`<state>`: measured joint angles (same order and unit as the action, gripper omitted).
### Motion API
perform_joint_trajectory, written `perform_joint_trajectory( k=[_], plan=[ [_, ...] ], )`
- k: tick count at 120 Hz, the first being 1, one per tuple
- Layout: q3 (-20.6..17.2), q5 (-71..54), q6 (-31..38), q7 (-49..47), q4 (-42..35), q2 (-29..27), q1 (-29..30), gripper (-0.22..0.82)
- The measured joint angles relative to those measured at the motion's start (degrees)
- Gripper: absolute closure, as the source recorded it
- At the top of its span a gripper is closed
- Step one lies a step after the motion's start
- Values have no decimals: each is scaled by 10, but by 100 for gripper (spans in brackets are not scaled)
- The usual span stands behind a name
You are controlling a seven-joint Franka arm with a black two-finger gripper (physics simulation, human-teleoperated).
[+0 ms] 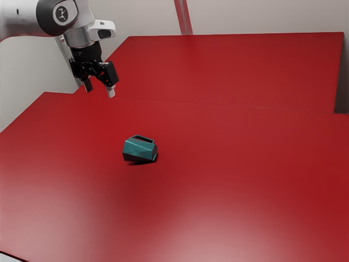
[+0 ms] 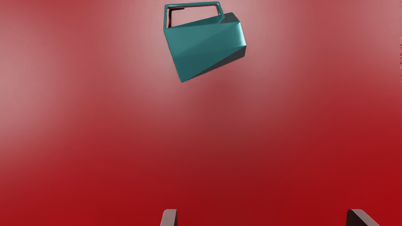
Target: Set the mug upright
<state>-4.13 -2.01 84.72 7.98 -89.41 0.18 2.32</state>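
Nearest the wrist camera, the black two-finger hand [image 2: 262, 217] is seen released, its fingertips set wide apart with nothing held between them. The approach is judged to be the step in hand; no grasp has been made. Farther out, well apart from the fingertips, the teal, faceted mug [image 2: 204, 47] is found lying on its side on the glossy red tabletop [image 2: 282, 141], toward the exterior view's right from the hand. The hand should next be brought over the mug and lowered, with the fingers lined up across the body; once gripped, the mug would need to be lifted a little, turned onto its base and let go. A poor hold might let it roll. The angular teal handle [image 2: 192, 4] stands out on the mug's side away from the fingertips. The mouth cannot be made out, so which end is the base is left uncertain; the underside is hidden.
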Motion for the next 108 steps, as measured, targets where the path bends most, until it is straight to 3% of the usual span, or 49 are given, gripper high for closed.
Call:
perform_joint_trajectory(
  k=[37, 77, 108],
  plan=[
    [1, 0, -2, -1, 7, -3, -7, 2],
    [1, 32, 31, 1, -69, -60, 42, 2],
    [26, 131, 95, 34, -149, -76, 60, 2]
  ],
)
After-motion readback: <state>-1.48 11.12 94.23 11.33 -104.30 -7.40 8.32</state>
